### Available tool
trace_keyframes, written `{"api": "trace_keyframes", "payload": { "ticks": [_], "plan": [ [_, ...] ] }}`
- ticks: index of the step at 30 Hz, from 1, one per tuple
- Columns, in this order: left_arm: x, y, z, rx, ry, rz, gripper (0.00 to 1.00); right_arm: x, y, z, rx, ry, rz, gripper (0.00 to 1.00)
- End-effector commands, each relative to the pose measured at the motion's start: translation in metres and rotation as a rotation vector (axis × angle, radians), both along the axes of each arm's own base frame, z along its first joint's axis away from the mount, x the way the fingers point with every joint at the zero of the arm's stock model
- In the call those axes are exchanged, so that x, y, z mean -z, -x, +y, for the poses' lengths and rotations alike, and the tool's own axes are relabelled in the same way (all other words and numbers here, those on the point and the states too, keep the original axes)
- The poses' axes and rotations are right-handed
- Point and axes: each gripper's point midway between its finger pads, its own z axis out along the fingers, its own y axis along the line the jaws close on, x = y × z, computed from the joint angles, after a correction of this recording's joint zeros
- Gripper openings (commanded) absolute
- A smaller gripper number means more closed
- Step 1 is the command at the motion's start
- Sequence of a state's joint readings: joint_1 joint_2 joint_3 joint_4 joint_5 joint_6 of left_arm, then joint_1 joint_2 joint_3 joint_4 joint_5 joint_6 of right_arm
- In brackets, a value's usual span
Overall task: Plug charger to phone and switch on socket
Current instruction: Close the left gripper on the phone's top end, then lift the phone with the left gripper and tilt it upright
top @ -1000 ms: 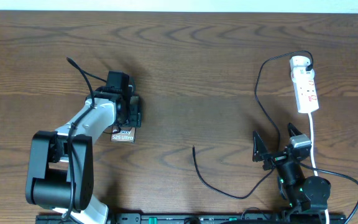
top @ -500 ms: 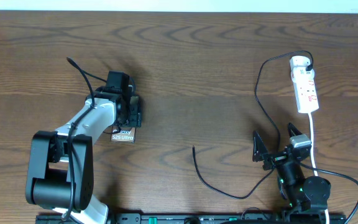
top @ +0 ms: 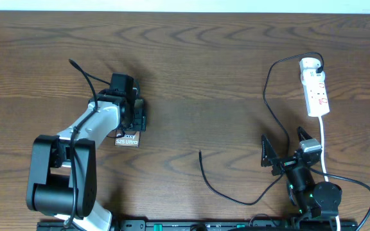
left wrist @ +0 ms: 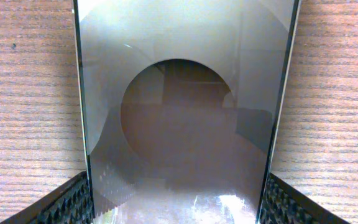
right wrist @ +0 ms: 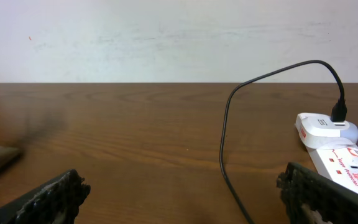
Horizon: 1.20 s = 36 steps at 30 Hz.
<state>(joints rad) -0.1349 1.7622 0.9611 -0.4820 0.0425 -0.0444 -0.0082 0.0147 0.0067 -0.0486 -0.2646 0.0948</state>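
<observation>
While nothing is moving since a second ago, the left hand (top: 135, 120) is grasping the phone (top: 128, 138) at the left of the counter (top: 204, 77); the right hand (top: 282, 144) is hanging released beside the charger (top: 220, 189), so plugging is waiting.

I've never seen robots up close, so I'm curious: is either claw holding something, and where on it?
The left gripper grips the phone across its two long side edges. The right gripper stands open, holding nothing.
</observation>
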Motion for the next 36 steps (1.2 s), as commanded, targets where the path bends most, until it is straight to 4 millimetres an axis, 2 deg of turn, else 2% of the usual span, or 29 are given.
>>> {"api": "trace_keyframes", "payload": {
  "ticks": [1, 17, 25, 33, 36],
  "plan": [
    [-0.006, -0.002, -0.001, 0.007, 0.002, -0.011, 0.07, 0.000, 0.001, 0.003, -0.010, 0.006, -0.002, 0.99],
    [-0.058, -0.011, -0.020, -0.015, 0.137, -0.134, 0.07, 0.000, 0.001, 0.003, -0.010, 0.006, -0.002, 0.99],
    [-0.083, -0.006, -0.039, -0.049, 0.266, -0.149, 0.07, 0.000, 0.001, 0.003, -0.010, 0.006, -0.002, 0.99],
    [-0.096, 0.005, -0.058, -0.202, 0.434, -0.081, 0.07, 0.000, 0.001, 0.003, -0.010, 0.006, -0.002, 0.99],
    [-0.095, 0.009, -0.059, -0.381, 0.486, -0.020, 0.07, 0.000, 0.001, 0.003, -0.010, 0.006, -0.002, 0.99]
  ]
}}
